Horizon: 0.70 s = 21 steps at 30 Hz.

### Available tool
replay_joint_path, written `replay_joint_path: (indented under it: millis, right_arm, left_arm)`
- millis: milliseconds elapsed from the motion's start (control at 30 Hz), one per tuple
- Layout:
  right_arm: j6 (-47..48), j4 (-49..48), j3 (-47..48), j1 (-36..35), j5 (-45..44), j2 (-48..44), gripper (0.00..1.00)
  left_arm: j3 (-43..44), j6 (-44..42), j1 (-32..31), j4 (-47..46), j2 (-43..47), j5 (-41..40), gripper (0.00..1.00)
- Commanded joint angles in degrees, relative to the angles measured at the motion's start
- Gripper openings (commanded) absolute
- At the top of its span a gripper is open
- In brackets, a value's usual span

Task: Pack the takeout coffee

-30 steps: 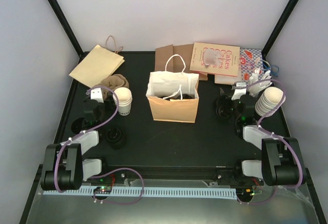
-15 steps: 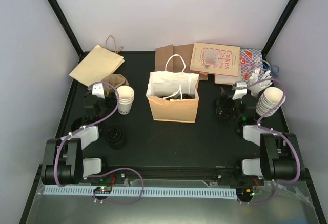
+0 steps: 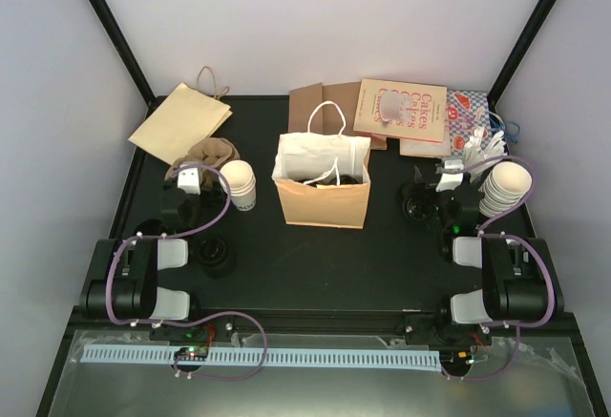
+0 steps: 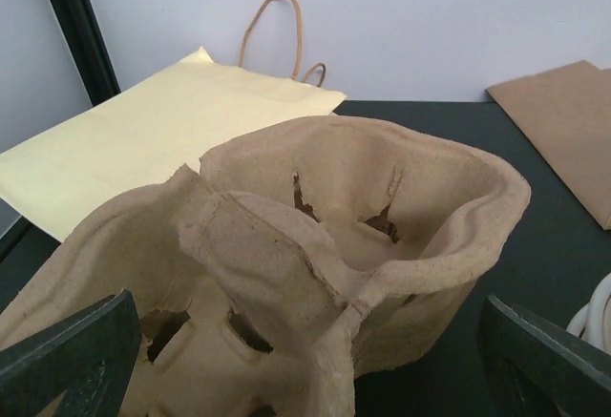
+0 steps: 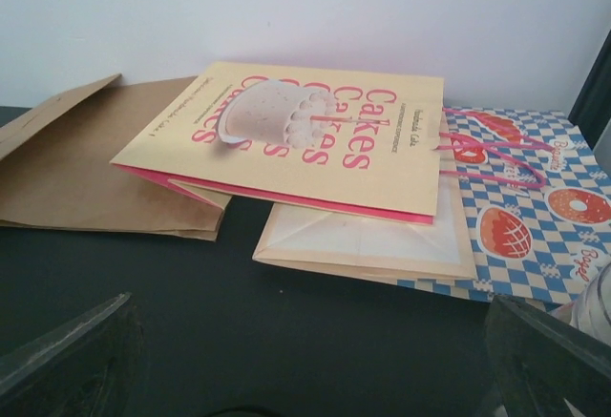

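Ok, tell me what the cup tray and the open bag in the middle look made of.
The cup tray looks like moulded paper pulp: matte tan, fibrous surface, rough-edged slots, wavy rim. The open bag seems to be kraft paper: matte tan outside, white inside, crisp folded edges. What its white handles are made of is unclear.

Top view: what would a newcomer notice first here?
A tan paper bag with white handles stands open in the middle of the black table. Behind it, at the far edge, a Cakes bag with pink lettering lies flat. At the right edge sits a stack of white cups.
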State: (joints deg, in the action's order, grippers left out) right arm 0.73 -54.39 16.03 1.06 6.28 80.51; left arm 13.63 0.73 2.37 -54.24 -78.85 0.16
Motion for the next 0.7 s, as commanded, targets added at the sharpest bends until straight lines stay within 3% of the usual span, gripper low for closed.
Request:
replay_joint_path:
  millis: [0, 233, 333, 667]
  right_arm:
    - [0.0, -4.5, -0.3, 0.2, 0.1, -0.2, 1.00]
    - [0.1, -4.1, -0.1, 0.2, 0.1, -0.4, 1.00]
    - [0.1, -3.8, 0.0, 0.2, 0.1, -0.6, 1.00]
    - [0.1, -3.7, 0.1, 0.2, 0.1, -0.5, 1.00]
  left_arm:
    - [1.2, -0.7, -0.5, -4.3, 0.0, 1.4, 0.99]
    - [1.8, -1.1, -0.6, -3.5, -0.2, 1.9, 0.99]
    - [3.6, -3.8, -0.6, -0.6, -0.6, 7.7, 0.99]
    - [4.0, -4.4, -1.1, 0.0, -0.8, 7.6, 0.99]
